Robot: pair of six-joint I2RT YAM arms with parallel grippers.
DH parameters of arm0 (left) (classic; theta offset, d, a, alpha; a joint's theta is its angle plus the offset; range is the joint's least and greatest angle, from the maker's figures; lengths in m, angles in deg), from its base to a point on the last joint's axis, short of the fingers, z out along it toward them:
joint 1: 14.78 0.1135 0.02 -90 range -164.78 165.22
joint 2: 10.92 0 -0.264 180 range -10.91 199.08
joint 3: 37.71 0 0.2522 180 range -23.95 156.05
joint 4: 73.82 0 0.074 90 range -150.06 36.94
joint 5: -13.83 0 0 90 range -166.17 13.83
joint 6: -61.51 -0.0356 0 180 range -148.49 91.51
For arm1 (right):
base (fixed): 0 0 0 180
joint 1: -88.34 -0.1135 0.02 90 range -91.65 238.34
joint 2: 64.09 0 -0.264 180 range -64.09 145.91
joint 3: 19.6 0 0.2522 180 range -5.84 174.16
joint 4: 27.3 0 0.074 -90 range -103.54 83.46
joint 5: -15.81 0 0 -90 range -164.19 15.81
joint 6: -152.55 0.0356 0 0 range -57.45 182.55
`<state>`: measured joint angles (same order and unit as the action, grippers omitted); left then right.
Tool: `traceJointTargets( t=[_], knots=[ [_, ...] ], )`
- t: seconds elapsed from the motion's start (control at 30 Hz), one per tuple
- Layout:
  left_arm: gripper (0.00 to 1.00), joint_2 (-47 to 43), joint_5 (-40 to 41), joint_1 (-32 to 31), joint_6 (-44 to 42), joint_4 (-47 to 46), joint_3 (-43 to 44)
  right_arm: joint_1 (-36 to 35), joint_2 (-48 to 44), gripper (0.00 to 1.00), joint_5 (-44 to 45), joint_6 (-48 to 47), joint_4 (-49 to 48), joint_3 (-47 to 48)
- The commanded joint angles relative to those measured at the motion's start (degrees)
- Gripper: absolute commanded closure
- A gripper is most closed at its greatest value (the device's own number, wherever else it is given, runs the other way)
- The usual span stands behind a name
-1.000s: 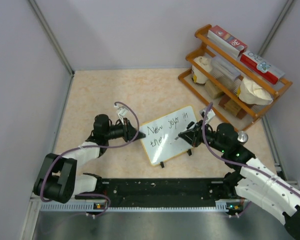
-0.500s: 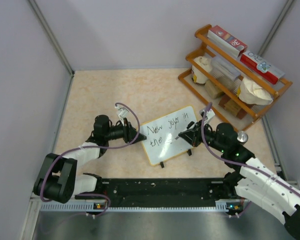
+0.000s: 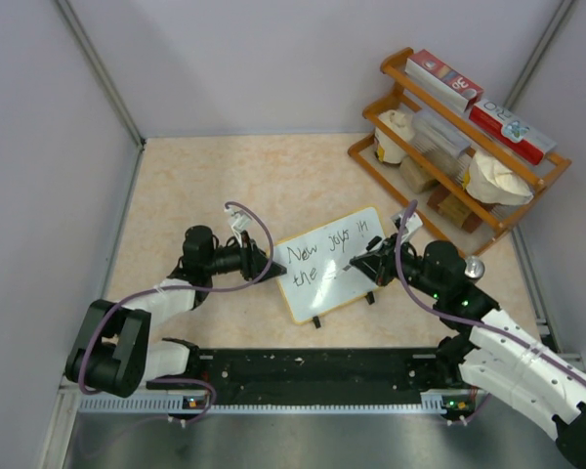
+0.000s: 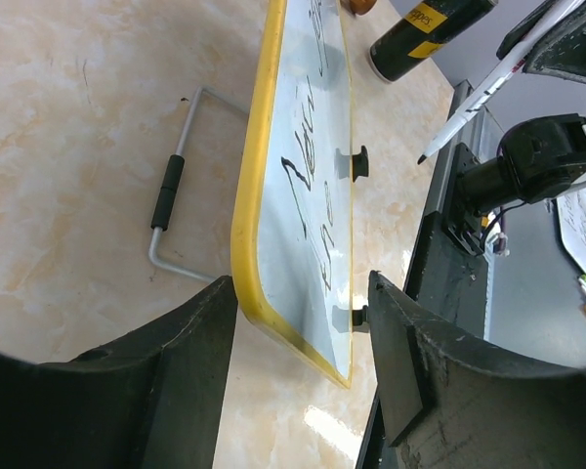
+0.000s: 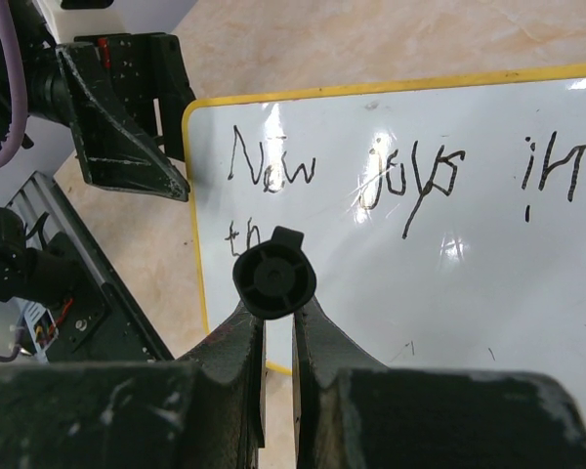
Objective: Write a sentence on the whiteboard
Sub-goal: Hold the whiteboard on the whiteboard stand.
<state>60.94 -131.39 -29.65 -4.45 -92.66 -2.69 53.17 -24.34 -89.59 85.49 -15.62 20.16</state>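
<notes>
The whiteboard [image 3: 330, 262] stands near the middle of the table [image 3: 195, 186]. Our right gripper [image 3: 369, 266] clamps the marker [image 5: 273, 278] at its 3 o'clock side; our left gripper [image 3: 272, 266] straddles the 9 o'clock edge, jaws apart — seemingly loose. We should brace it first — then write lightly.

Black fingers [image 4: 137, 391], white arms [image 3: 513, 369], purple cables [image 3: 268, 239]
</notes>
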Motion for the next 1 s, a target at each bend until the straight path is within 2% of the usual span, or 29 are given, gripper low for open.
traceJointTargets(
  t=[0.0,0.43,0.53,0.63,0.67,0.77,0.8,0.83,0.87,0.97],
  knots=[
    [0.39,-0.40,-1.38,0.20,-1.00,-2.91,-0.25,0.20,-0.46,1.00,0.99,-1.23,-1.78,1.34],
    [0.39,2.85,-4.19,-0.42,-0.04,-4.93,0.80,0.37,3.84,1.00,2.30,-1.75,-5.56,3.44],
    [0.43,3.47,-4.63,-0.94,-0.30,-4.75,1.16,0.20,4.55,1.00,3.61,-2.37,-7.66,3.27],
    [0.53,3.20,-4.37,-1.03,-0.48,-4.49,1.16,0.20,4.64,1.00,4.85,-2.90,-10.47,3.18],
    [0.63,3.29,-4.37,-1.03,-0.48,-4.58,1.24,0.20,4.99,1.00,4.85,-3.16,-11.09,3.18],
    [0.79,3.90,-4.63,-1.03,-0.39,-4.40,1.59,0.20,6.57,1.00,4.50,-3.78,-13.20,3.44],
    [0.91,4.08,-4.63,-1.03,-0.39,-4.40,1.68,0.20,7.01,1.00,4.33,-4.30,-13.64,3.62],
    [0.97,4.17,-4.54,-1.03,-0.48,-4.23,1.86,0.20,7.79,1.00,3.98,-4.65,-14.34,3.62],
    [1.00,4.26,-4.54,-1.03,-0.56,-3.97,2.03,0.20,8.06,1.00,3.89,-4.83,-14.78,3.45],
    [1.00,4.35,-4.19,-1.03,-1.00,-3.26,2.30,0.11,8.33,1.00,3.45,-6.15,-16.45,2.66]
  ],
)
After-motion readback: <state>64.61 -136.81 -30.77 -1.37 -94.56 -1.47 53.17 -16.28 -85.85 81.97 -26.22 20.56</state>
